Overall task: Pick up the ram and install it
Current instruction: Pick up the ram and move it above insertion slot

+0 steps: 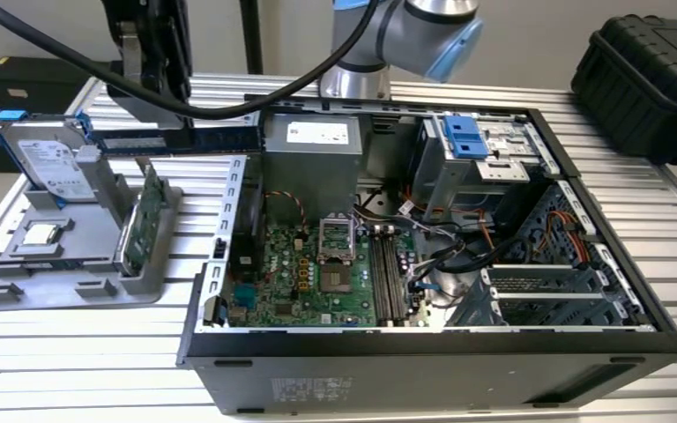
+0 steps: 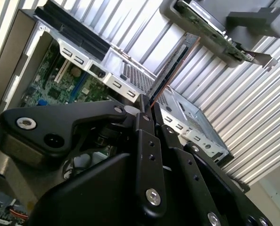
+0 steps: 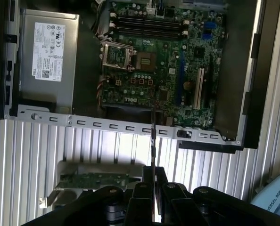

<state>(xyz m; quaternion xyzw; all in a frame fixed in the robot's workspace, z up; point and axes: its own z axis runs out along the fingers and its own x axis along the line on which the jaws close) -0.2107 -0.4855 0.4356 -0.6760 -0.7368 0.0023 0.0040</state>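
Note:
The ram (image 1: 180,139) is a long, thin blue stick held level in the air, above the gap between the grey holder (image 1: 68,264) and the open computer case (image 1: 433,344). My gripper (image 1: 159,122) is shut on it from above, near its middle. In both wrist views the ram (image 2: 170,70) (image 3: 152,136) appears edge-on, sticking out from between the closed fingers of the gripper (image 2: 144,107) (image 3: 152,175). The motherboard's long memory slots (image 1: 388,273) (image 3: 147,26) lie inside the case, apart from the ram.
A green circuit card (image 1: 145,216) (image 3: 95,180) stands on edge in the grey holder, beside a silver drive with blue rails (image 1: 50,163). A power supply (image 1: 309,159) and cables sit in the case. A black hard case (image 1: 656,70) stands at the exterior view's far right.

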